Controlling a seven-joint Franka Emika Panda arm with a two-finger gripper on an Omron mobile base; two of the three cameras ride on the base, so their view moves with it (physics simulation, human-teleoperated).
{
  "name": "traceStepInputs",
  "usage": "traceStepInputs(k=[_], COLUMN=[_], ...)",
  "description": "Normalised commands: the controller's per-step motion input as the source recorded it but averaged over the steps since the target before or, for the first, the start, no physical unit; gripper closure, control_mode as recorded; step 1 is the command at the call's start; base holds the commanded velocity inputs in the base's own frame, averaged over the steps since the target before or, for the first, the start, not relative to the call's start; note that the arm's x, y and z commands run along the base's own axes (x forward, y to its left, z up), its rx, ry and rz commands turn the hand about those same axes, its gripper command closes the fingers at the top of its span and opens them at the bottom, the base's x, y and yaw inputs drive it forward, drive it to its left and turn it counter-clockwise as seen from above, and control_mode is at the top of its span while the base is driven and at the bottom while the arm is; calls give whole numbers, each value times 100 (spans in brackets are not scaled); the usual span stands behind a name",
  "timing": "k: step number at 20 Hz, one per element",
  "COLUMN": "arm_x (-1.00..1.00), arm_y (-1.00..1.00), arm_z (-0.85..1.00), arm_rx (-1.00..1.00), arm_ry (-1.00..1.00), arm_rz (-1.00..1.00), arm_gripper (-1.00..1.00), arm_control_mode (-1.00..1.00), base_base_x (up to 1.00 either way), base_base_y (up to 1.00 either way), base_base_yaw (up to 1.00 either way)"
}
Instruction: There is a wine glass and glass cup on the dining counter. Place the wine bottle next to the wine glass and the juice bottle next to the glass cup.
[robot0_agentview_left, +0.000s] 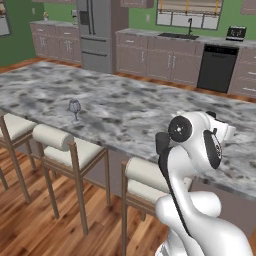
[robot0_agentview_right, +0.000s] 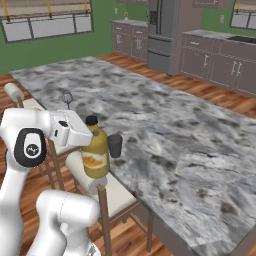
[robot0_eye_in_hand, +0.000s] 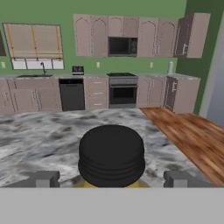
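My gripper (robot0_agentview_right: 98, 148) is shut on the juice bottle (robot0_agentview_right: 95, 152), a squat yellow-orange bottle with a black cap. It hangs upright at the near edge of the dining counter (robot0_agentview_right: 165, 130), in front of a stool's backrest. In the hand view the black cap (robot0_eye_in_hand: 111, 155) sits midway between my two fingertips (robot0_eye_in_hand: 43, 178). The wine glass (robot0_agentview_left: 75, 110) stands near the counter's stool-side edge, well to the left of the bottle; it also shows small at the far left (robot0_agentview_right: 67, 98). The glass cup stands at the counter's near edge, just right of the bottle; the wine bottle is out of view.
Cushioned wooden stools (robot0_agentview_left: 60, 145) line the near side of the counter (robot0_agentview_left: 130, 105), and one (robot0_agentview_right: 95, 187) is right under the bottle. My own arm (robot0_agentview_left: 200, 145) blocks the counter's right part. Cabinets, a fridge (robot0_agentview_left: 97, 35) and a dishwasher (robot0_agentview_left: 217, 67) stand along the far wall.
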Motion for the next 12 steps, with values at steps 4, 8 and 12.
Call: traceStepInputs(k=[4,8,12], arm_x=[0,0,2], arm_y=[0,0,-4], arm_z=[0,0,0], arm_rx=[0,0,0], arm_ry=[0,0,0], arm_rz=[0,0,5], arm_gripper=[100,100,100], arm_control_mode=[100,100,-100], base_base_x=[0,0,1], base_base_y=[0,0,0], base_base_yaw=[0,0,0])
